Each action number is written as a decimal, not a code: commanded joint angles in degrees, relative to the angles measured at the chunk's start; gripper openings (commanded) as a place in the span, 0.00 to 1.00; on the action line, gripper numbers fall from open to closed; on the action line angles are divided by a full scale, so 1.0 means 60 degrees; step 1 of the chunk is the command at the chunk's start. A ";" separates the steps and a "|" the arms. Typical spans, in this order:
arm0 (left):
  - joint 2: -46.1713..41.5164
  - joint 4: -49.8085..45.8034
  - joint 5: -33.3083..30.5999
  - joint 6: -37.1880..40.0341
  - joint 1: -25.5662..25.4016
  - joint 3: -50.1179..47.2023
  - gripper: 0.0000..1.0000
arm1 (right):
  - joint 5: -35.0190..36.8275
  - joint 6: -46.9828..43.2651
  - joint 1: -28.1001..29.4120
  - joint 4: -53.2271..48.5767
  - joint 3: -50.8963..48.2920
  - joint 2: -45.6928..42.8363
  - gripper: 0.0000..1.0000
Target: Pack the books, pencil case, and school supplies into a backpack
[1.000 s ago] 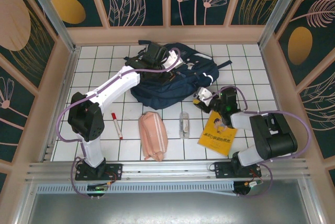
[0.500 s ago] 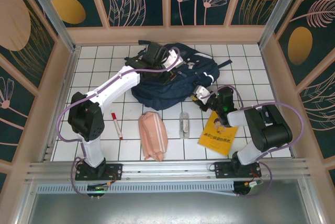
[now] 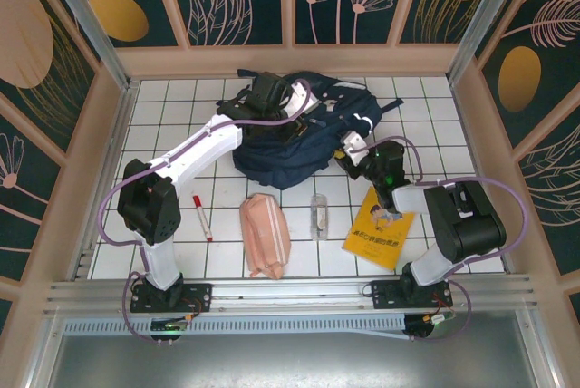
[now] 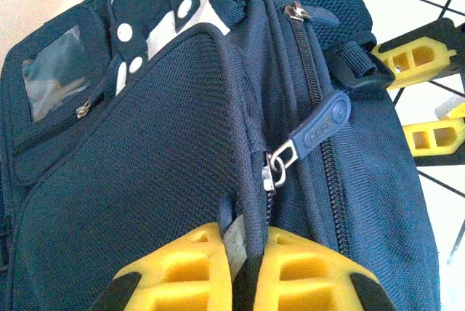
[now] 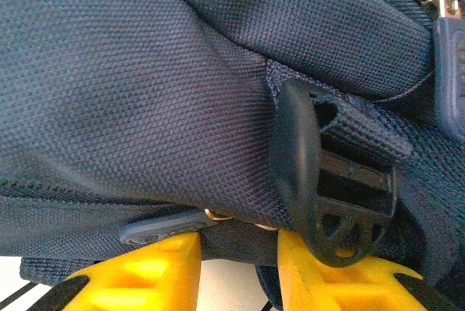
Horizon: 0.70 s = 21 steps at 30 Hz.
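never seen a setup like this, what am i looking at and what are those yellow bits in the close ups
These are two robot arms bolted to the near edge of a white tiled table. The wide picture looks down from above and behind them. The two close-ups come from a camera on each wrist, and the yellow fingers at the bottom of each belong to that arm's own gripper; those at the right edge of the left wrist's view are the right gripper's. On the table lie a navy backpack, a pink pencil case, a yellow book, a red-and-white marker and a small clear case. The left gripper is shut, pinching a fold of the backpack beside a zip. The right gripper is against the backpack's side by a black buckle, with fabric between its fingers; whether it grips is unclear.
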 commanded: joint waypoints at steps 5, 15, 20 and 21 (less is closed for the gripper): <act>-0.0289 0.1053 0.0365 -0.0174 -0.0005 0.0059 0.00 | -0.0939 -0.0517 0.0038 -0.0447 0.0019 -0.0179 0.32; -0.0197 0.1205 0.0318 -0.0369 -0.0013 0.0071 0.00 | -0.1803 -0.0749 -0.0069 -0.1920 0.0603 -0.0364 0.41; -0.0232 0.1234 0.0279 -0.0401 -0.0008 -0.0037 0.00 | 0.0149 0.2135 -0.0117 -0.3689 0.1983 -0.0249 0.42; -0.0250 0.1259 0.0272 -0.0393 -0.0007 -0.0078 0.00 | 0.0167 0.3131 -0.0225 -0.4027 0.2203 -0.0279 0.43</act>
